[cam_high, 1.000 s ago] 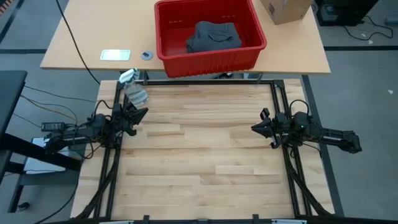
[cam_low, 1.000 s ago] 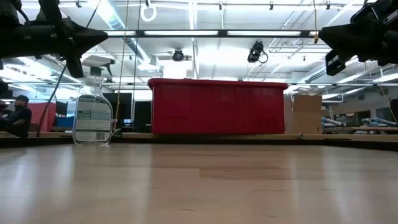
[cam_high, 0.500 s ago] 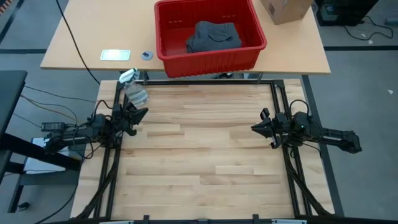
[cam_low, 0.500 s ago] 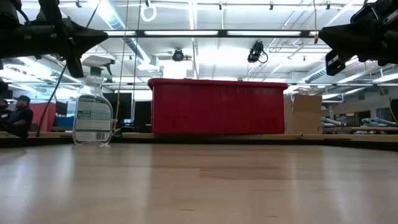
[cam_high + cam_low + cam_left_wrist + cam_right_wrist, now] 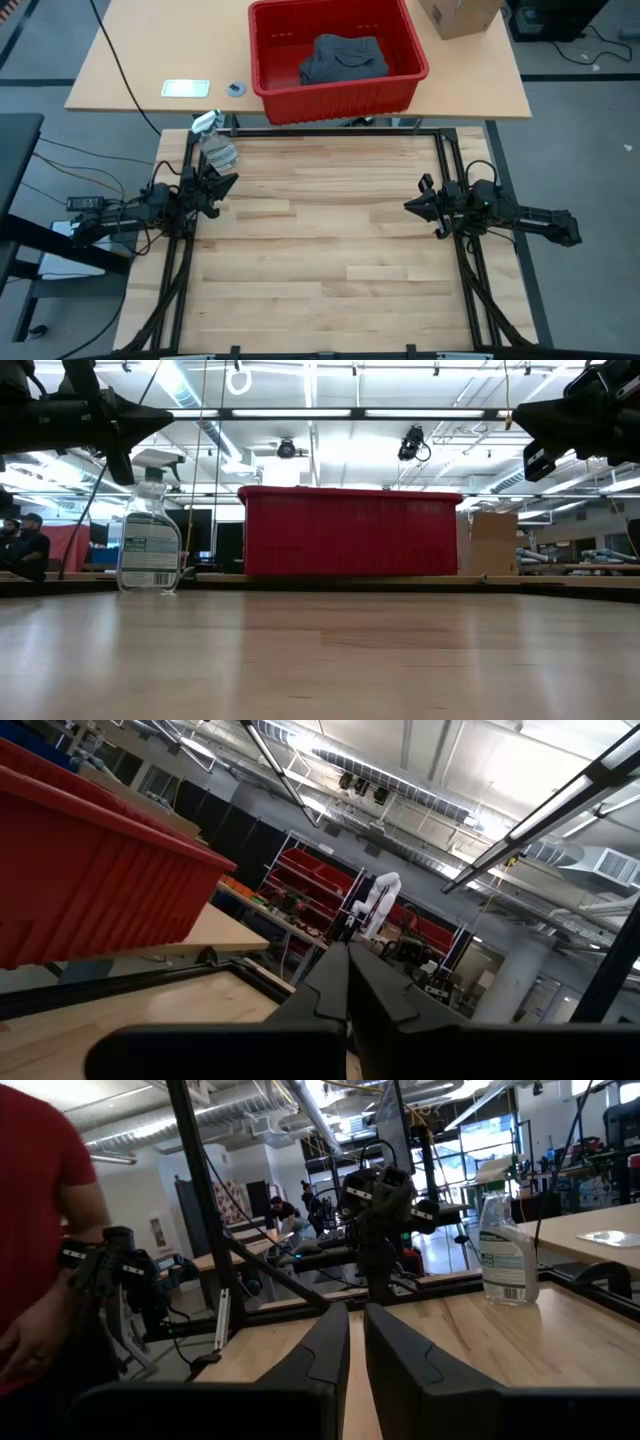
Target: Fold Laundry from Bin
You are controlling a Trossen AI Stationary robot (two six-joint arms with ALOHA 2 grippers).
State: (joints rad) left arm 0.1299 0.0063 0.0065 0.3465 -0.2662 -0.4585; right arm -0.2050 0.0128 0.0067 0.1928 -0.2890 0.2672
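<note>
The pale butcher-block wooden worktable (image 5: 320, 250), framed by black metal rails, lies bare of any garment between the two arms; behind it stands a tan laminate side table (image 5: 150, 60). On that side table sits the large red plastic rectangular bin (image 5: 337, 85) with ribbed sides and a thick rim, and inside it lies the laundry, a crumpled dark grey cloth garment (image 5: 343, 58); only the overhead view shows this garment, since the table-level view meets the bin's solid ribbed wall (image 5: 350, 532). A brown cardboard box (image 5: 458, 15) stands at the side table's far right corner and shows beside the bin from table level (image 5: 491, 544). The clear plastic spray bottle (image 5: 213, 145) with a pale trigger head stands upright at the worktable's back left corner; its green-and-white label (image 5: 148, 550) is visible from table level, but the writing on it is too small to read. The left gripper (image 5: 226, 183) hangs above the worktable's left edge just beside the bottle, its two dark fingers (image 5: 335, 985) pressed together on nothing. The right gripper (image 5: 413, 205) hangs above the right edge, its fingers (image 5: 330, 1342) nearly together with a narrow slit between them, holding nothing. The right wrist view alone shows a person in a red sleeve (image 5: 40, 1230) close by. A small white rectangular card (image 5: 185, 88) and a small dark round disc (image 5: 236, 88) lie on the side table, left of the bin; no text on them is legible.
</note>
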